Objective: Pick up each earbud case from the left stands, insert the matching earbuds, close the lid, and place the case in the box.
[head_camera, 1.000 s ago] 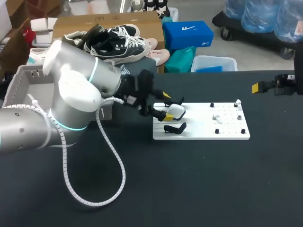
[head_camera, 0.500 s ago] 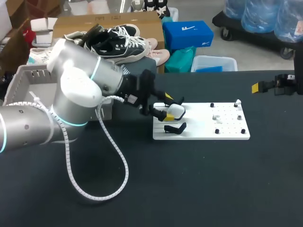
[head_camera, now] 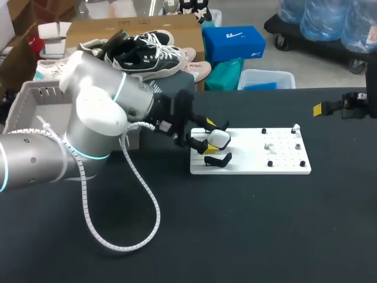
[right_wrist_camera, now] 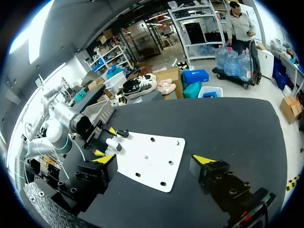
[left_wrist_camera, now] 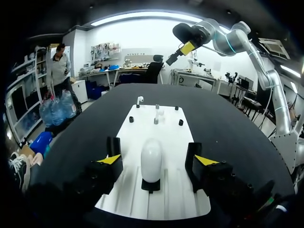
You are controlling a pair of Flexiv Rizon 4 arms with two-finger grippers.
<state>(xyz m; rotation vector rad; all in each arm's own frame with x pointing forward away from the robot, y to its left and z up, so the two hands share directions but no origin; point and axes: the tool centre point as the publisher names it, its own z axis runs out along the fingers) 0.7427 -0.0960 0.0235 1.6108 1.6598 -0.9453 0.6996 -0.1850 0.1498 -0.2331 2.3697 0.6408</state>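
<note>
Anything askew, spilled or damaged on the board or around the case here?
Nothing stands out. The white earbud case sits upright on its stand, centred between the left gripper's open fingers, which do not touch it. The white board lies flat on the table, and the right gripper hangs open, well clear of it.

Table [head_camera: 265,236]: black, and we see it fill the whole near view
White board [head_camera: 247,160]: flat on our table, right of middle, towards the far edge
Grey box [head_camera: 23,97]: at the far left corner
</note>
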